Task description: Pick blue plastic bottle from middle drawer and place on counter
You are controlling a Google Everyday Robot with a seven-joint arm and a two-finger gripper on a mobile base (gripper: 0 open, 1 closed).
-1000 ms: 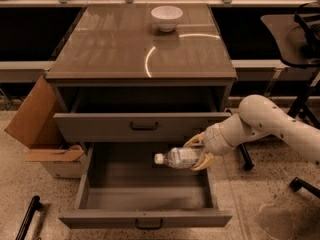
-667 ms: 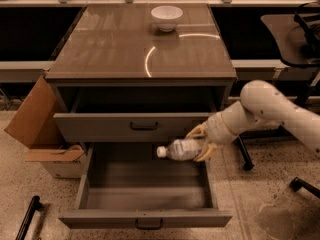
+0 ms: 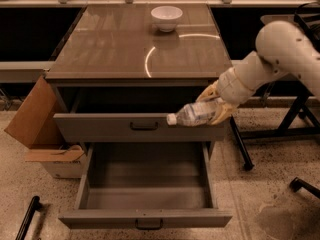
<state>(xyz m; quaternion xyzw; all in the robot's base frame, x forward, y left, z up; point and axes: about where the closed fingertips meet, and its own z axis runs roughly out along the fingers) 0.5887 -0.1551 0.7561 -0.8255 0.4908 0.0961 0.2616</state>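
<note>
The blue plastic bottle (image 3: 196, 114) is out of the middle drawer (image 3: 145, 217). A second ago it hung low over the drawer's tray; now you see it up in front of the upper drawer's front panel (image 3: 100, 128), near that panel's right end. It lies on its side with the white cap pointing to 9 o'clock.

At the bottle's 3 o'clock end, the gripper (image 3: 215, 105) has its two yellowish fingers (image 3: 207, 93) clamped on the base, one above and one below, so the grasp has survived the lift. The open drawer now sits at 6 to 7 o'clock of the bottle and holds nothing that shows.

The pick looks done; the place remains. The counter (image 3: 125, 49) lies at 11 to 12 o'clock, and the bottle is below its front edge, so you probably need more height before moving inward. Mind the white bowl (image 3: 166, 17) at the counter's far side, at 12 o'clock.
</note>
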